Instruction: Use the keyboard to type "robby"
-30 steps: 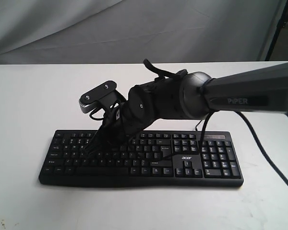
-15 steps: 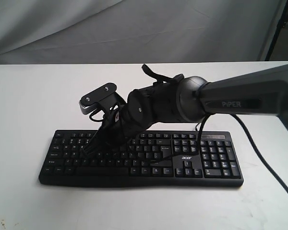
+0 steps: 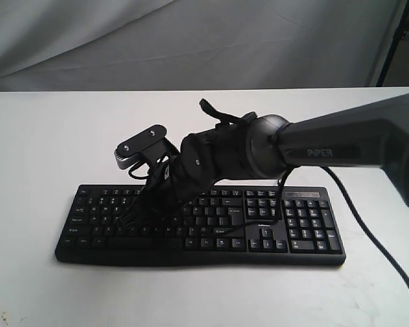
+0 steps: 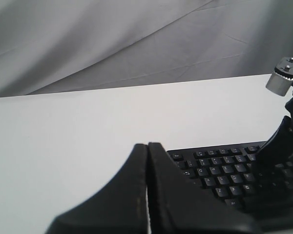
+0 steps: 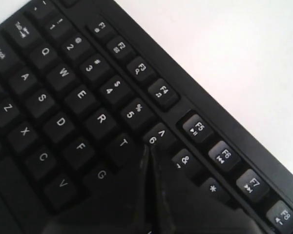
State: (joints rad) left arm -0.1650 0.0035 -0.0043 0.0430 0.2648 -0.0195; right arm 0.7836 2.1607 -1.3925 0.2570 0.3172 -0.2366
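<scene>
Right now the keyboard (image 3: 211, 235) sits flat on the white table (image 3: 48, 136) toward the near edge, long side running across the exterior view, number pad out on the right. Across it comes the right arm (image 3: 341, 139), reaching in from the right and past the middle, and the right gripper (image 3: 131, 216) is angled down over the left half of the letter block, its wrist camera (image 3: 142, 144) perched above. Up close in the right wrist view, the claw (image 5: 149, 155) is pinched tight, both fingers pressed together with only a thin seam between them, and the joined tip sits right at the upper letter row of the keyboard (image 5: 63, 97), between the T key (image 5: 123, 142) and the 6 key (image 5: 154, 139). It looks to be on or just above the keys, though the dark fingers against dark plastic make contact hard to call. Over on the other side, the left gripper (image 4: 147, 146) is also squeezed closed, fingers flush against each other, hanging over bare table, with the near corner of the keyboard (image 4: 219, 170) lying just beyond its tip and apart from it. A thin black cable (image 3: 368, 231) trails off the right arm across the table, and a grey cloth backdrop (image 3: 191, 41) hangs behind.
</scene>
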